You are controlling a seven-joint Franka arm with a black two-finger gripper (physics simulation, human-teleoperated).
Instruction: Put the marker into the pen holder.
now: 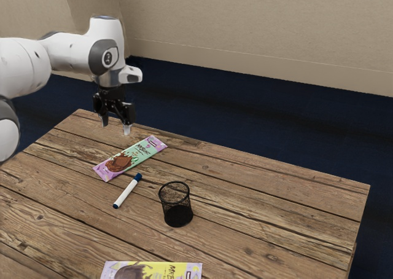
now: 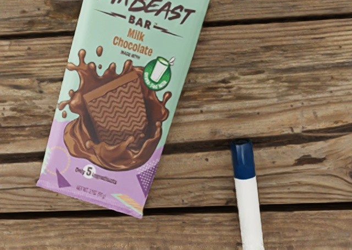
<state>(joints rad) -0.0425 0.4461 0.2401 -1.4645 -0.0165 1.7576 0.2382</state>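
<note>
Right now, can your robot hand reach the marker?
Probably yes. My gripper is open and holds nothing, and nothing covers the marker. The green chocolate bar and the pen holder both stand clear of it, so coming down looks free.

Bench [image 1: 270, 254]: brown wooden planks, dark seams. Green-and-purple chocolate bar [image 2: 110, 101] lies flat on it, label "MrBeast Bar, Milk Chocolate". Second bar [image 1: 153, 271], yellow and purple, cut off at exterior view's lower edge. Dark blue floor [image 1: 276, 119]; beige wall [image 1: 258, 27].
</note>
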